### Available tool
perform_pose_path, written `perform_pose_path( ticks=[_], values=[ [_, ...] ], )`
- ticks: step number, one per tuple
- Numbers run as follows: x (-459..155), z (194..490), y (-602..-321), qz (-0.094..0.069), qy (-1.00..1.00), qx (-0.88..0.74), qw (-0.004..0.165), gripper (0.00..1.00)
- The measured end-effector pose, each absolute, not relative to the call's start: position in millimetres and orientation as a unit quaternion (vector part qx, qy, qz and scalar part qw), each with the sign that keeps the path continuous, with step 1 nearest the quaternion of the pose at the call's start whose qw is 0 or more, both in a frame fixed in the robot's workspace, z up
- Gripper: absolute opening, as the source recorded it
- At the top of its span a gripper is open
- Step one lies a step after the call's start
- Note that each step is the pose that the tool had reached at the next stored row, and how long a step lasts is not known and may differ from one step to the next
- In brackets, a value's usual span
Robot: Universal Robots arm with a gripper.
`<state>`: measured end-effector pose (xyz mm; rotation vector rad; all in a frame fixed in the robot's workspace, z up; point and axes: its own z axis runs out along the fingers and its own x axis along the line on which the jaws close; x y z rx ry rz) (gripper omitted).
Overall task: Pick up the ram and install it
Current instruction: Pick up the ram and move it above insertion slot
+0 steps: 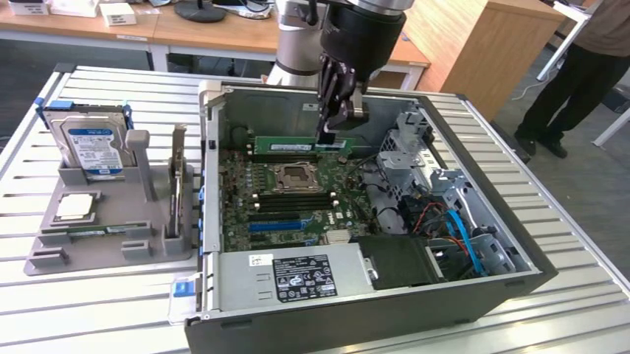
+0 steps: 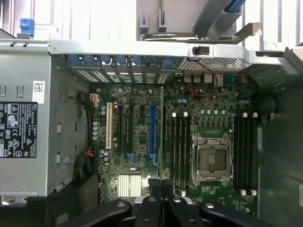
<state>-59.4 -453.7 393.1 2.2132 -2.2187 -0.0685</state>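
My gripper (image 1: pixel 333 137) hangs inside the open computer case (image 1: pixel 473 192), shut on the ram (image 1: pixel 285 147). The ram is a long green stick with a white label, held level and on edge above the motherboard (image 1: pixel 285 214), just behind the CPU socket (image 1: pixel 295 177). In the wrist view the fingers (image 2: pixel 155 189) are pressed together and the ram (image 2: pixel 162 132) shows edge-on as a thin line. It runs beside the black memory slots (image 2: pixel 179 146) next to the socket (image 2: pixel 211 158). A second green stick (image 1: pixel 87 234) lies in the grey holder (image 1: pixel 99 221).
The grey holder on the exterior view's left also carries a blue-labelled hard drive (image 1: pixel 96 144), an upright expansion card (image 1: pixel 177 184) and a square chip (image 1: pixel 77 206). Inside the case are the power supply (image 1: pixel 295 276), a drive cage (image 1: pixel 414 147) and cables. A person (image 1: pixel 580 74) stands at the far right.
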Motion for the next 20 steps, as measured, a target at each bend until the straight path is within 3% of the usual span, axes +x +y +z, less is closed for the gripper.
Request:
perform_pose_path(
  ticks=[20],
  values=[
    [-59, 392, -416, -0.022, -0.711, 0.703, 0.003, 0.12]
  ],
)
